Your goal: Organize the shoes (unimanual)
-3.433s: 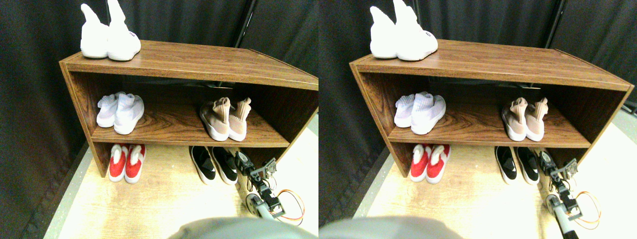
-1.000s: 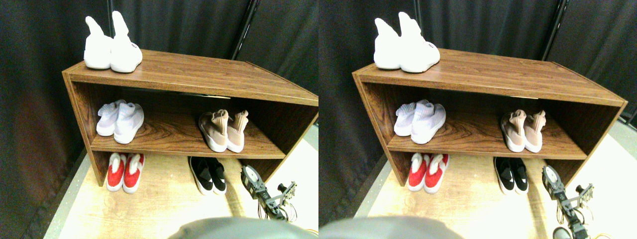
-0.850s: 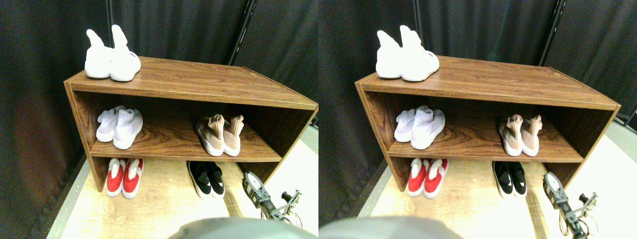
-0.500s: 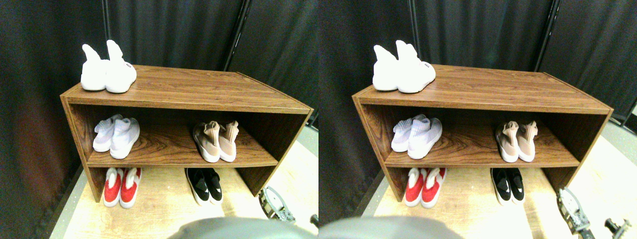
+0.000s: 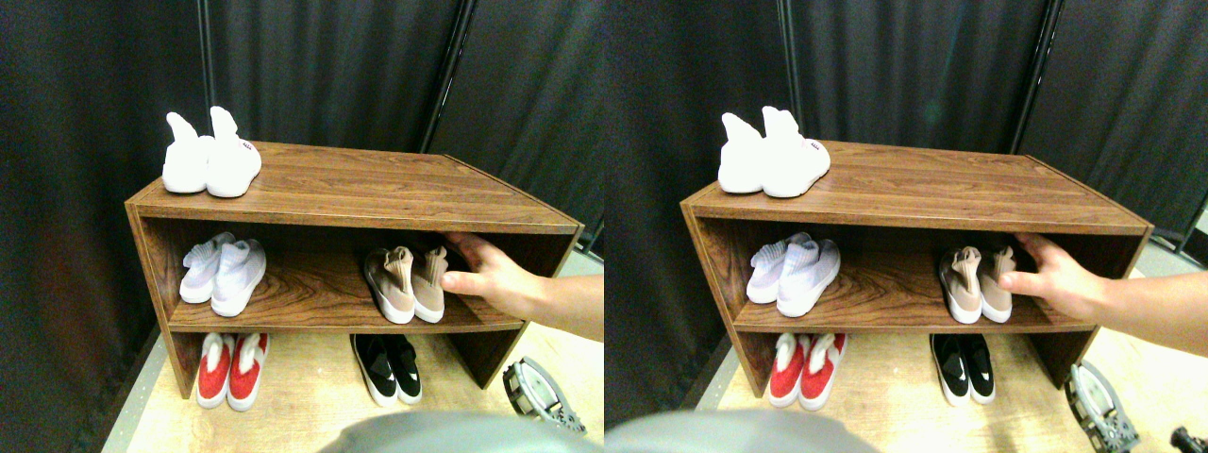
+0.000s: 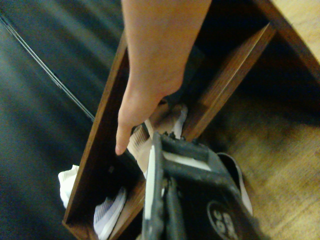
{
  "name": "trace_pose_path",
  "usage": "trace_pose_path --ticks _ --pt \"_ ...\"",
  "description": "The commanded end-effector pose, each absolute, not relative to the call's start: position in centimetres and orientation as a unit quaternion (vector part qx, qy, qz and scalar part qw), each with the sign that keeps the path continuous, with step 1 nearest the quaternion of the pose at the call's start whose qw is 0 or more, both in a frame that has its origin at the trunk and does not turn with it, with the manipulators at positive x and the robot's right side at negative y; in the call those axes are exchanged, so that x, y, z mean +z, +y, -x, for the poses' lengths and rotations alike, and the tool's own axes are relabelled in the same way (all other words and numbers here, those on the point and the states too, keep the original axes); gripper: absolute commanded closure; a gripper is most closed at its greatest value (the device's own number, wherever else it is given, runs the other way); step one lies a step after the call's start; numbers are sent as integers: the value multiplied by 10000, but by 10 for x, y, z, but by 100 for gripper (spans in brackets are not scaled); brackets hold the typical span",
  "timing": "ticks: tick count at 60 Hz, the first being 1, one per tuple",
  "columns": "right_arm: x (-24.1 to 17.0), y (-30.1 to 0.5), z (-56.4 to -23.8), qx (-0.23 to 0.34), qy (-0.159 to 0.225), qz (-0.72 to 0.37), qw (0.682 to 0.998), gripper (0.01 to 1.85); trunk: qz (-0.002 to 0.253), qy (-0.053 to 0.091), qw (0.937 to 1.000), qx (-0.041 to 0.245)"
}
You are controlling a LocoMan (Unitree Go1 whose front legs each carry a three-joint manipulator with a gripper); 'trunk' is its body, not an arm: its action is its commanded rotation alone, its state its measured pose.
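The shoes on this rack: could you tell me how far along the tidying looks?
Largely done, it seems: the beige pair stands together on the middle shelf, and the black pair sits side by side on the floor beneath. In hand: a person's hand reaches in at the beige pair, perhaps resetting it. The right tool is low at the frame's edge, holding no shoe. Nothing looks left.
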State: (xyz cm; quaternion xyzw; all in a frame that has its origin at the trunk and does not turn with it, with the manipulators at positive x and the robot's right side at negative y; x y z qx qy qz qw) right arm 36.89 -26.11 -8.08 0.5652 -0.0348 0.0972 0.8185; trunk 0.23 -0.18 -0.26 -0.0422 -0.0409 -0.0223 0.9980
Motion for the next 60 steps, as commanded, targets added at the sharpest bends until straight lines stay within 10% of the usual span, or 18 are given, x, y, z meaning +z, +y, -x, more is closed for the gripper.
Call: trace_pose_path --ticks 1,60 --pt "-73 -253 -374 1173 -360 -5738 8098 180 497 -468 9975 -188" --pt "-75 -229 -380 1128 -183 -6119 7826 180 488 -295 9981 -213"
